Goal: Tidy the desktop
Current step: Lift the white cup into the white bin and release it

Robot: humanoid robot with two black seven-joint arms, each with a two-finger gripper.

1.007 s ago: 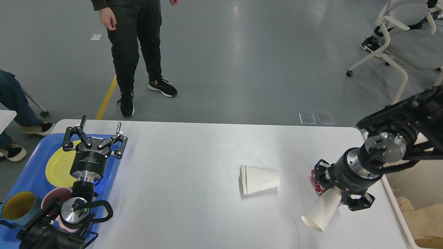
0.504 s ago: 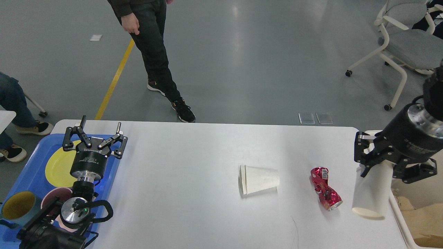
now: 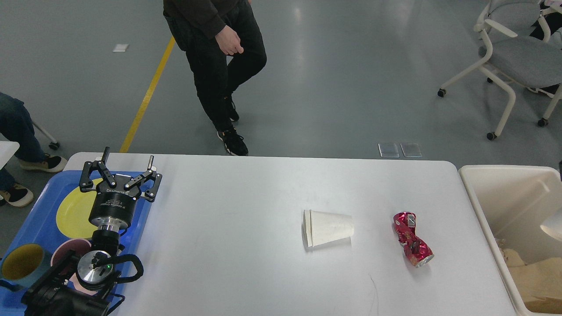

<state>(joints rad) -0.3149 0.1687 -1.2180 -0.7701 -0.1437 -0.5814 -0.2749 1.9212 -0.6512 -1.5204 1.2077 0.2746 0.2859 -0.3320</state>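
Observation:
The white desktop (image 3: 246,197) fills the middle of the head view. On its right half a white paper cup (image 3: 328,228) lies on its side, its mouth facing left. A crushed red can (image 3: 412,239) lies to the right of the cup. My left gripper (image 3: 126,163) stands open over the blue tray (image 3: 26,219) at the left edge, with nothing between its fingers. My right gripper is out of view. Inside the cream bin (image 3: 487,219) at the right, a white rounded shape (image 3: 554,226) shows, cut off by the frame edge.
The blue tray holds a yellow plate (image 3: 74,213), a pink bowl (image 3: 66,259) and a teal cup (image 3: 19,263). Brown paper (image 3: 533,274) lies in the bin. A person (image 3: 219,66) walks behind the table. Wheeled chairs (image 3: 513,52) stand at the far right.
My right arm carried a white paper cup from beside the can rightward over the bin, then left the view. The person walked to the right. The left arm has not moved.

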